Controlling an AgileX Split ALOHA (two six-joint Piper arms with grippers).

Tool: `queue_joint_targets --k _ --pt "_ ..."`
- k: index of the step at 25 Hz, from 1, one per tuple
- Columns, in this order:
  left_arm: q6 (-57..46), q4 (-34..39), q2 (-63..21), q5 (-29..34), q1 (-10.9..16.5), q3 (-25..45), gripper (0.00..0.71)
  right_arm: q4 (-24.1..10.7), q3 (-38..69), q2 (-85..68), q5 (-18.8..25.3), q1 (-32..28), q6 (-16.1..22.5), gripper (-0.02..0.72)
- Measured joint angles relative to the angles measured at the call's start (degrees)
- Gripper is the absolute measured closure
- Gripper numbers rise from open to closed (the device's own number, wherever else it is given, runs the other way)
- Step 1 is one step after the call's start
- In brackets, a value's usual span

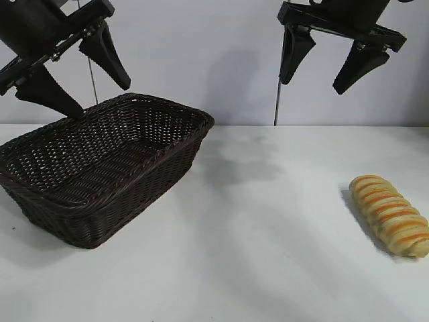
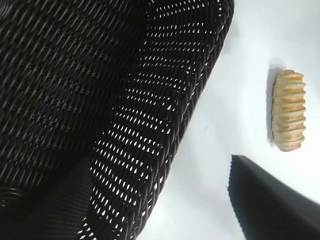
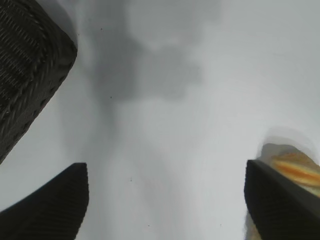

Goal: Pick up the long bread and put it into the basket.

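The long bread point(image 1: 392, 215), pale yellow with orange-brown ridges, lies on the white table at the far right; it also shows as the bread point(image 2: 289, 110) and, partly behind a finger, the bread point(image 3: 295, 167). The dark-brown wicker basket point(image 1: 100, 161) stands at the left, nothing in it; its wall fills the left wrist view as the basket point(image 2: 150, 125). My right gripper point(image 1: 315, 74) hangs open high above the table, left of and well above the bread. My left gripper point(image 1: 100, 94) hangs open above the basket's back rim. Neither holds anything.
The white table point(image 1: 268, 235) stretches between basket and bread. A thin vertical rod point(image 1: 277, 100) stands at the back wall behind the right arm. A basket corner point(image 3: 30, 65) shows in the right wrist view.
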Motion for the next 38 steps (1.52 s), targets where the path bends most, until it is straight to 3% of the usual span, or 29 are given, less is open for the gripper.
queue_joint_targets --k 11,22,30,38 --pt "-1.2 1.3 -2.5 2.8 0.0 0.0 0.163 0.0 0.0 0.0 0.0 0.0 0.0 0.092" --pt "-12.5 15.5 -9.8 8.2 0.0 0.5 0.168 0.0 0.0 0.0 0.1 0.0 0.0 0.092" --pt "-16.6 19.0 -15.3 7.4 0.1 11.3 0.168 0.0 0.0 0.0 0.3 0.0 0.0 0.092" --pt "-28.0 19.0 -16.6 -1.8 1.4 20.1 0.168 0.0 0.0 0.0 0.3 0.0 0.0 0.092"
